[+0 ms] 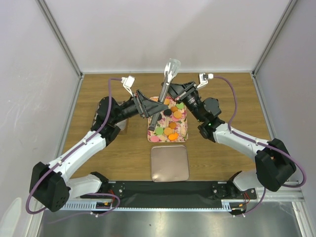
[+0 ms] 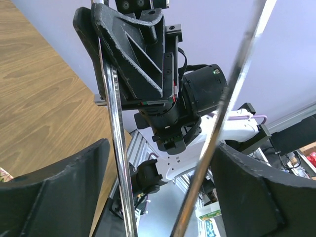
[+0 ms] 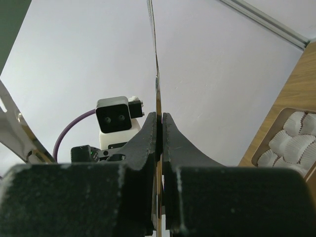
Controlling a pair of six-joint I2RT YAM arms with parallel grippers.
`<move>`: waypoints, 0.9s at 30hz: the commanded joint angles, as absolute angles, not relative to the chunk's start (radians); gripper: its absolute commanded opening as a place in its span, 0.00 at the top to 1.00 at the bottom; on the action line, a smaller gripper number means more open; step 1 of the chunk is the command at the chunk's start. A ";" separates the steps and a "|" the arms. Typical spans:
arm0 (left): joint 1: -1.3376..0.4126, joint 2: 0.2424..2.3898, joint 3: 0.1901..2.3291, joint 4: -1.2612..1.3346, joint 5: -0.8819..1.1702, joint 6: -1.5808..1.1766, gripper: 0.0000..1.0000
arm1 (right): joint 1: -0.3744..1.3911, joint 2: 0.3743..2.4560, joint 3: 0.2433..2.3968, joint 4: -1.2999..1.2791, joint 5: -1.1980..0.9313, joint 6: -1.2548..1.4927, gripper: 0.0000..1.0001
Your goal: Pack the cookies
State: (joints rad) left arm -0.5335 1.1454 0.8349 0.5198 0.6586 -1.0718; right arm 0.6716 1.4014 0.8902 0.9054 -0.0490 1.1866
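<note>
The cookies [image 1: 169,131] are small orange, green, pink and black discs lying in the floral tray [image 1: 182,131] at the table's middle. Metal tongs [image 1: 172,66] slant up and away from above the tray's left side. My right gripper [image 1: 168,92] is shut on the tongs' thin metal [image 3: 157,74], which stands edge-on between its fingers [image 3: 148,133]. My left gripper [image 1: 148,106] is lower down and open wide. The two tong arms [image 2: 114,123] pass between its fingers [image 2: 74,182], the right arm close against the right finger. No cookie shows in either wrist view.
A plain square metal lid [image 1: 169,163] lies flat in front of the tray, toward the arm bases. A box of white paper cups [image 3: 292,142] sits on the wood at the right wrist view's right edge. White walls close the table on three sides.
</note>
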 commanded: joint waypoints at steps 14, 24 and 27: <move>-0.528 1.120 0.854 0.554 0.632 -1.025 0.27 | 0.704 1.385 0.815 1.112 0.058 1.204 1.00; -0.529 1.134 0.859 0.548 0.656 -1.012 0.28 | 0.683 1.387 0.811 1.154 0.089 1.236 1.00; -0.529 1.134 0.848 0.555 0.660 -1.023 0.25 | 0.678 1.393 0.821 1.152 0.087 1.243 1.00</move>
State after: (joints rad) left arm -0.5335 1.1378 0.8349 0.5125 0.6411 -1.0454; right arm 0.6846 1.4014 0.8001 1.0607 0.0494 1.2224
